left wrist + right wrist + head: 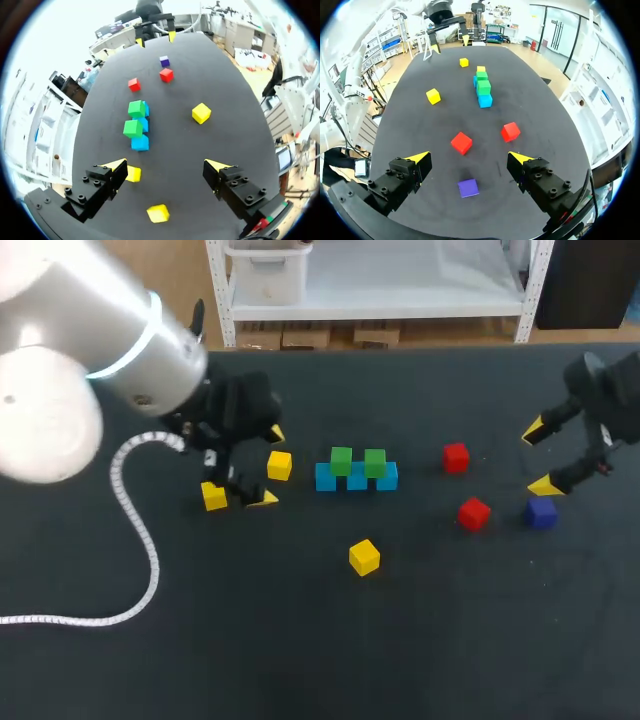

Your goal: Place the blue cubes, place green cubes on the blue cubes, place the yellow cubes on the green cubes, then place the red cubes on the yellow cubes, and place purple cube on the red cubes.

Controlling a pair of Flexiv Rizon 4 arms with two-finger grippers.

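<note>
Mid-table: row of blue cubes (357,481), three of them end to end. The long axis runs side to side between my two arms, and from either wrist camera it points straight ahead toward the opposite gripper. On top sit the left-hand green cube (341,461) and the right-hand green cube (375,462), each over a joint between two blues, with a small gap between the pair (a strip of the middle blue shows through it). Left gripper (166,165): fingers spread wide, holding nothing, high over the black table (300,640) at the row's left end. The first yellow cube (133,174) appears just beside one fingertip, but lies well below it. The second yellow cube (158,213) lies under the gripper, back behind the tips. The third yellow cube (364,556) sits alone on the near side of the row, well apart from both grippers. Right gripper (468,159): also spread wide and empty. The purple cube (468,188) rests on the table beneath the gap between its fingers, and neither finger touches it. The nearer red cube (461,143) and the farther red cube (510,131) lie ahead of that gripper, between it and the row, apart from each other.
</note>
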